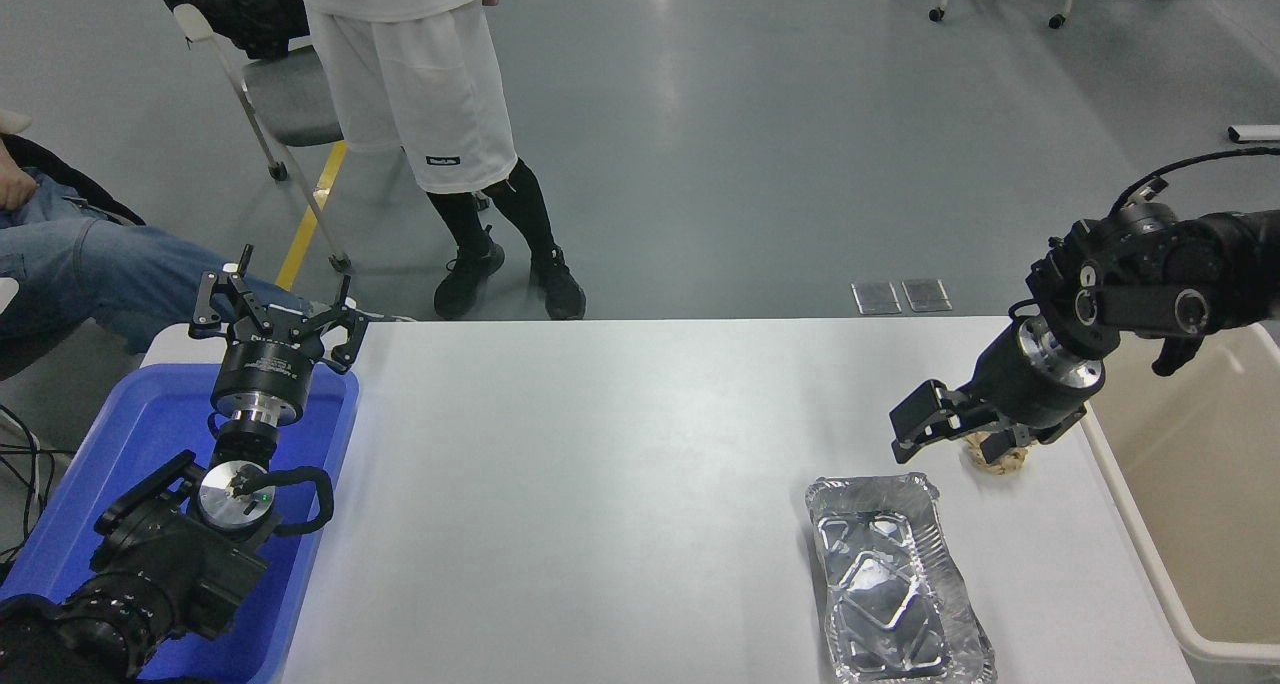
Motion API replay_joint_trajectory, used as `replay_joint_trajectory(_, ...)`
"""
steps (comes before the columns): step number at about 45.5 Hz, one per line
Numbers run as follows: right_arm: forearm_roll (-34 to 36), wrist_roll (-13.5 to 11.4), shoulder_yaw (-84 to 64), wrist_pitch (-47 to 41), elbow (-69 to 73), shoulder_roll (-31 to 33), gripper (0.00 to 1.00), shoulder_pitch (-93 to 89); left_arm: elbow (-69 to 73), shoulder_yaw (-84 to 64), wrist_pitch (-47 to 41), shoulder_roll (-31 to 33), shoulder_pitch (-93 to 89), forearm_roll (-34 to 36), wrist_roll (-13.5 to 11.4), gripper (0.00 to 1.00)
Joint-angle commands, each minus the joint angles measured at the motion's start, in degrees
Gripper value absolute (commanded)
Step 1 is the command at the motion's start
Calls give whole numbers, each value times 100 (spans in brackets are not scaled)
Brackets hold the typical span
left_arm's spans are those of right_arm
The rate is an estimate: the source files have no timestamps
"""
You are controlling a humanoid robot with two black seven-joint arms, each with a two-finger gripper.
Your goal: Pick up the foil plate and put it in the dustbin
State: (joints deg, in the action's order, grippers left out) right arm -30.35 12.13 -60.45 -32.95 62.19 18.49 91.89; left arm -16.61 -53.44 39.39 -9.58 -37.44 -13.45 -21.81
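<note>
Foil plate (895,579) lies on our counter (600,484) at about five o'clock, untouched. Our right hand (955,436), fingers apart, hovers at the plate's one o'clock over a crumpled paper ball (1000,461); the dustbin (1180,524) stands at three o'clock.

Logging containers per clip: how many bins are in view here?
2. A blue bin sits at the table's left end under the parked left arm; a cream dustbin stands at the right edge, partly cut off.
</note>
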Motion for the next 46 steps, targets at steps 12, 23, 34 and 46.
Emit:
replay_joint_trajectory(12,-639,-677,262,1036,-172,-48,100,-1375,0,0,-2,0,0,0,1,99)
replay_joint_trajectory(23,-639,-677,508,1484,-357,-4,100,-1990,0,0,-2,0,0,0,1,99)
replay_joint_trajectory(34,-569,-686,666,1651,-453,5,93,-2219,0,0,-2,0,0,0,1,99)
replay_joint_trajectory(46,11,-694,719,1695,-708,40,71,-2368,0,0,7,0,0,0,1,99)
